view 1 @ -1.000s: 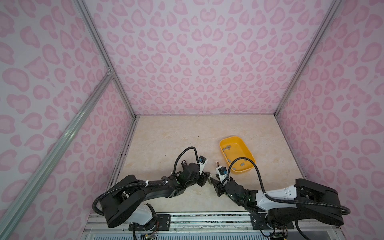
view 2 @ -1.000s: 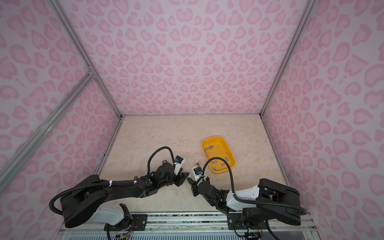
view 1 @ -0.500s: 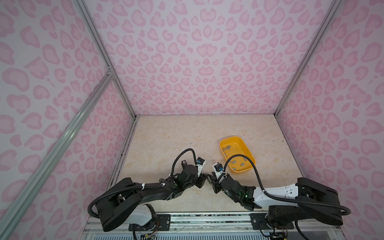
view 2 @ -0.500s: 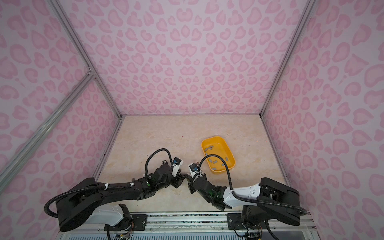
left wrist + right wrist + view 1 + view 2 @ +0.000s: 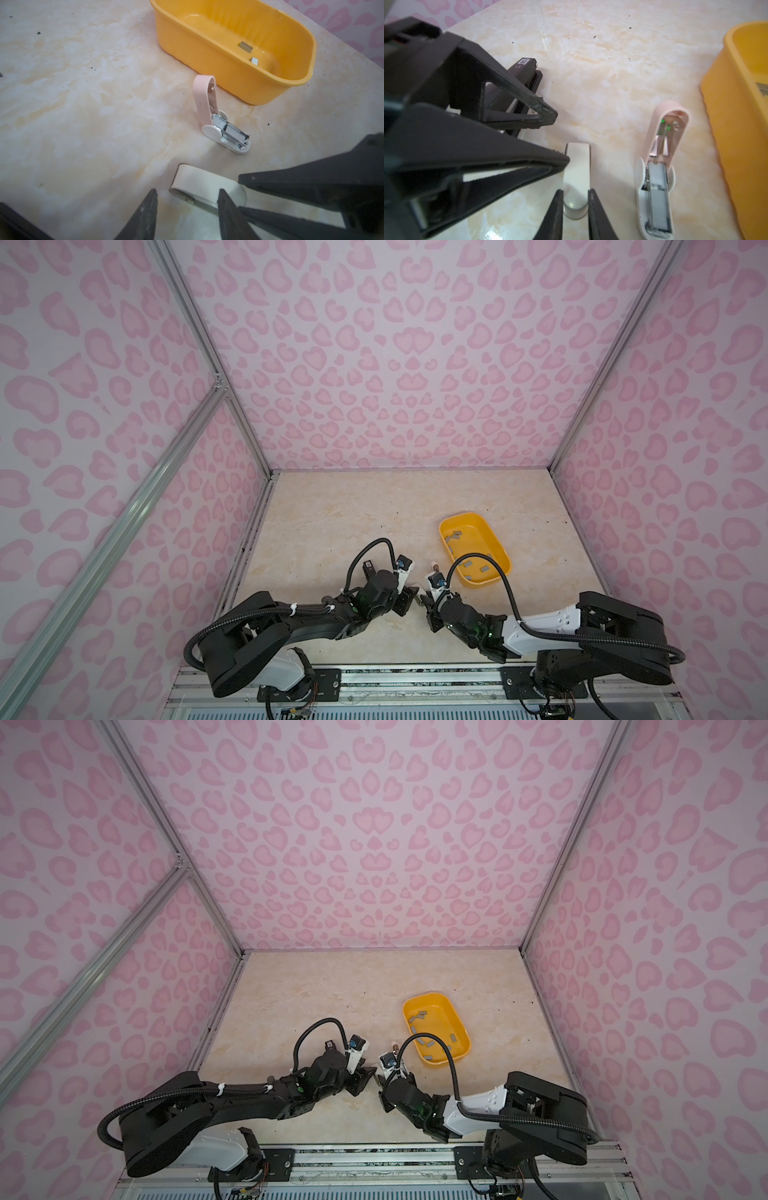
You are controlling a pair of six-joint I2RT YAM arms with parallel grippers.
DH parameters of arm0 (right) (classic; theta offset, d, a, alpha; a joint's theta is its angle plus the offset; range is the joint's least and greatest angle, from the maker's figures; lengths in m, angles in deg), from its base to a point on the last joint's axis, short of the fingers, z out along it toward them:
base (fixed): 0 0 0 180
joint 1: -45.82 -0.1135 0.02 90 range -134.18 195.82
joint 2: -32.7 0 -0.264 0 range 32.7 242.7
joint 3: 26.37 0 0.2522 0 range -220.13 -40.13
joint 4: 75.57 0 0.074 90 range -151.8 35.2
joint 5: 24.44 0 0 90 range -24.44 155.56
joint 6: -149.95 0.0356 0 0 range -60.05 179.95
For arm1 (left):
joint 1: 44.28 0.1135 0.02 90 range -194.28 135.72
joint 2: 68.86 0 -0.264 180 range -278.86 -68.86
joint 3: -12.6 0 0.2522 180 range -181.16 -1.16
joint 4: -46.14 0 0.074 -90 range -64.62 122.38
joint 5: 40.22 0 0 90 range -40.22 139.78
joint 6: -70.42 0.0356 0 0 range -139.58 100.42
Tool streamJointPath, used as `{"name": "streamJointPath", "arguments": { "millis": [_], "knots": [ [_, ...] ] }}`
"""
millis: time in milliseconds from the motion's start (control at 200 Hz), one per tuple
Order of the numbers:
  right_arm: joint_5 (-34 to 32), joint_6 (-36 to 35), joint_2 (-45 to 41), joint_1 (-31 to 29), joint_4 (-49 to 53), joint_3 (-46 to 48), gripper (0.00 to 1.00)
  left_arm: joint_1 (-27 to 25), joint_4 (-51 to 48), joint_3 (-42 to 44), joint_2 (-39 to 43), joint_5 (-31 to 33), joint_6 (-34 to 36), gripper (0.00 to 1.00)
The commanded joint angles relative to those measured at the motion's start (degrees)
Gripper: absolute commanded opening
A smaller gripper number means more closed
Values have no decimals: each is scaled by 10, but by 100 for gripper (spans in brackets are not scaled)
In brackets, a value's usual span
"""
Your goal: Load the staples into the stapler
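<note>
A: What's the biggest thing there?
B: The table [image 5: 353, 522], marbled beige. The left arm [image 5: 291, 614] and the right arm [image 5: 540, 620] both reach in low from its near edge, and their wrists almost meet at the middle.
A: And the tub?
B: The yellow tub [image 5: 478, 539] sits right of centre, just beyond the right arm's wrist.
A: The grippers?
B: The right gripper [image 5: 575, 190] is clamped on one end of the white stapler [image 5: 577, 166], a finger pressed to each side. The left gripper [image 5: 187, 190] has its jaws apart at the other end. One finger is at the stapler and the other stands clear of it.
A: How does that stapler lie?
B: Flat and closed on the table, between the two grippers. The pink stapler [image 5: 216, 120] is near it, base down, lid swung up, metal channel bare. It is close by the tub's wall, but does not touch it.
A: The staples?
B: The staples [image 5: 454, 536] lie scattered on the tub's floor, small loose grey strips.
</note>
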Motion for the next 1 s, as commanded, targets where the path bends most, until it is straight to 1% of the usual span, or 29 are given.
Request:
{"name": "streamJointPath", "arguments": {
  "millis": [0, 355, 695, 995],
  "knots": [
    [-4, 10, 2, -2, -10, 7, 21, -3, 4, -2, -12, 0, -1, 47],
    [-3, 9, 18, -2, -20, 3, 21, -7, 13, 2, -24, 12, 1, 46],
    [-9, -18, -35, -2, 5, -7, 23, -8, 21, 3, -37, 14, 0, 43],
    [-7, -13, 24, 3, 2, -32, 21, -9, 21, 2, -43, 15, 1, 41]
  ]
}}
